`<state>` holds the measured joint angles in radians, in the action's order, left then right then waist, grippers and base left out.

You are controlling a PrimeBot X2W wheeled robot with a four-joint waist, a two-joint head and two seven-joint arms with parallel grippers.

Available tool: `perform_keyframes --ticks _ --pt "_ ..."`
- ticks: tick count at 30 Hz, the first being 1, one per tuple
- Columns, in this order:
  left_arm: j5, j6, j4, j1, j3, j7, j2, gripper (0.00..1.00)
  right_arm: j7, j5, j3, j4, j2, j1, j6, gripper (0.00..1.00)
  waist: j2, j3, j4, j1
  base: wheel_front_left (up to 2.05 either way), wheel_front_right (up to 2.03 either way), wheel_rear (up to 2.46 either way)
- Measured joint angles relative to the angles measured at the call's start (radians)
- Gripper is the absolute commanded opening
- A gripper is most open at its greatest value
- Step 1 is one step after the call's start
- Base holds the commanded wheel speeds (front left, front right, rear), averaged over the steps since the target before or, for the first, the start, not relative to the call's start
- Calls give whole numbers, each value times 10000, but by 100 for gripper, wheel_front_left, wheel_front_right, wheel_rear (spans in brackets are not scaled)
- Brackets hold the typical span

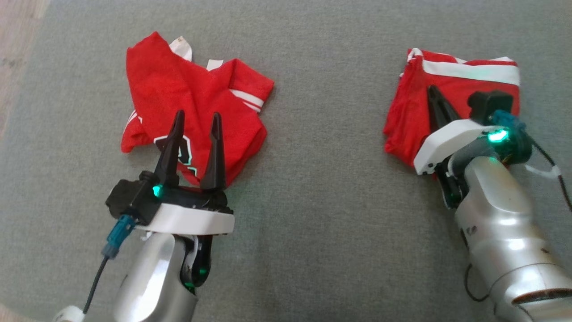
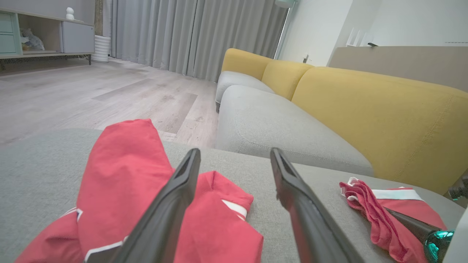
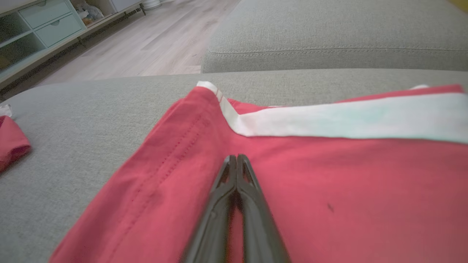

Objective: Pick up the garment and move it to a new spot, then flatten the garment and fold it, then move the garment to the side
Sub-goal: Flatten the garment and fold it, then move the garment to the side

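Note:
A crumpled red garment (image 1: 192,85) with white trim and a printed number lies at the left of the grey cushion. My left gripper (image 1: 198,113) hovers open over its near edge, one finger on each side of a fold; in the left wrist view the left gripper (image 2: 235,150) stands wide above the red cloth (image 2: 124,171). At the right lies a second red garment (image 1: 464,82), folded, with a white band along its far edge. On its top rests my right gripper (image 1: 431,89), shut; the tips of the right gripper (image 3: 237,157) meet on the flat cloth (image 3: 329,175), with nothing visibly pinched.
The grey cushion (image 1: 313,223) stretches between and in front of both garments. Beyond its far edge stands a sofa with a grey seat (image 2: 278,124) and yellow backrest (image 2: 365,109). Wooden floor (image 2: 109,91) and a low cabinet (image 2: 36,33) lie to the left.

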<state>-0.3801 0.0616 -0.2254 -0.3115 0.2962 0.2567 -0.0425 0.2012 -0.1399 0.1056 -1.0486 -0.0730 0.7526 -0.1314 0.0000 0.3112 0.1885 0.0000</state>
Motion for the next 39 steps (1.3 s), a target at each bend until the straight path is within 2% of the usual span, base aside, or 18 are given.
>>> perform_keyframes --ticks 4,9,14,22,23,24,29,39 --pt "10 0 -40 3 -54 0 0 100 251 -479 213 -117 21 -21 0 0 0 -233 -146 0 0 0 0" --pt "157 0 -77 134 -38 0 2 100 466 -268 -531 405 33 -140 0 0 0 -690 -356 0 0 0 0" --pt "163 -100 -171 448 -109 0 0 100 474 173 -1087 2150 21 -1029 0 0 0 -1176 -703 -1 0 0 0" --pt "196 -148 -303 817 -286 0 -2 100 497 571 -2153 4617 88 -3627 0 0 1 -1913 -1218 -3 0 0 0" --pt "194 -150 -303 881 -307 0 -2 100 497 644 -2220 4945 92 -3927 0 91 1 -1967 -1281 -2 0 0 0" --pt "192 -163 -303 941 -318 0 -2 100 497 673 -2334 5262 121 -4219 0 100 0 -2019 -1339 -1 0 0 0" --pt "192 -174 -301 1158 -382 0 -4 100 497 -6 -2151 6445 167 -5509 0 100 1 -2162 -1548 -1 0 0 0" --pt "203 -77 -466 1356 -372 0 -8 100 497 -293 -1756 7139 259 -6294 0 100 1 -2041 -1714 0 0 0 0"
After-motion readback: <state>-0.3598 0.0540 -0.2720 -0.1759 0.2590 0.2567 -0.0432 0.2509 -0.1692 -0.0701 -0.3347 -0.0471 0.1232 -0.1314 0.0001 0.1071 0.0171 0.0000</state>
